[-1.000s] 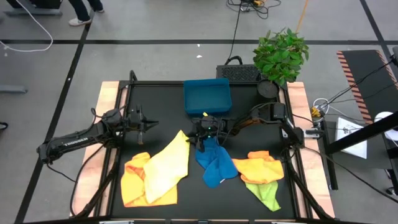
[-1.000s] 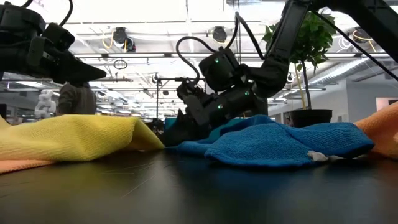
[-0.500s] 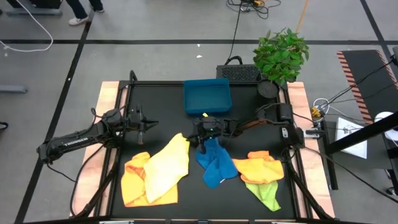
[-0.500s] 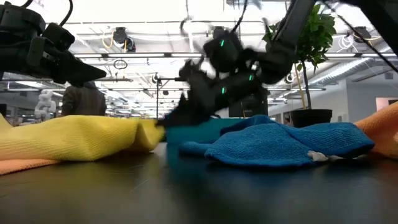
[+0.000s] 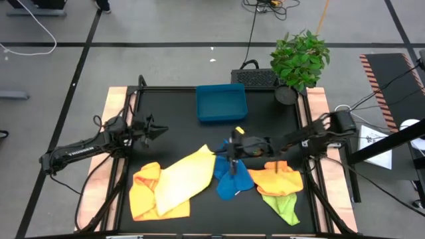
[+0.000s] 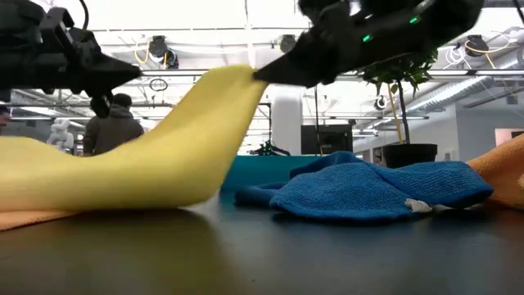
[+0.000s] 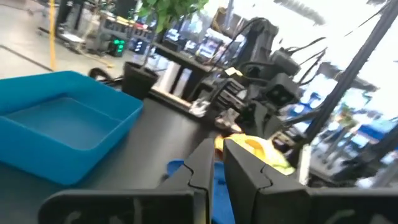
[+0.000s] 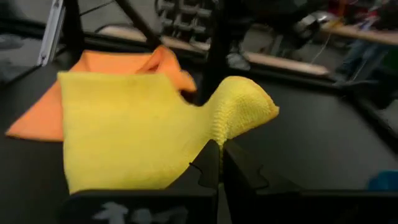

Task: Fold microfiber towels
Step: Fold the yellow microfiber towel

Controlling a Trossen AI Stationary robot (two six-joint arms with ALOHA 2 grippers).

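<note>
Two arms: both are working over the black counter [image 5: 179,113], the left at its left side, the right reaching across the middle.
Right gripper [image 5: 230,147]: its jaws are pinching one corner of the pale yellow towel [image 5: 182,179] and are holding that corner up off the counter, above the far left edge of the blue towel [image 5: 230,178].
Pale yellow towel: it is sloping down from the raised corner [image 6: 237,78] toward the left, its lower part lying on the orange-yellow towel [image 5: 143,192]; in the right wrist view the cloth [image 8: 137,127] is bunching just beyond the closed jaws.
Left gripper [image 5: 151,128]: it is hovering over bare counter, well apart from the towels, its jaws closed on nothing, as the left wrist view [image 7: 214,165] is showing.
Blue towel: it is lying crumpled at the counter's middle, clear of the pale yellow towel's edge.
Other towels: a second orange-yellow towel [image 5: 279,178] is lying to the right, overlapping a lime green towel [image 5: 284,207].
Blue tray [image 5: 221,103]: it is sitting at the far edge.
Potted plant [image 5: 300,58]: it is standing at the far right corner.
</note>
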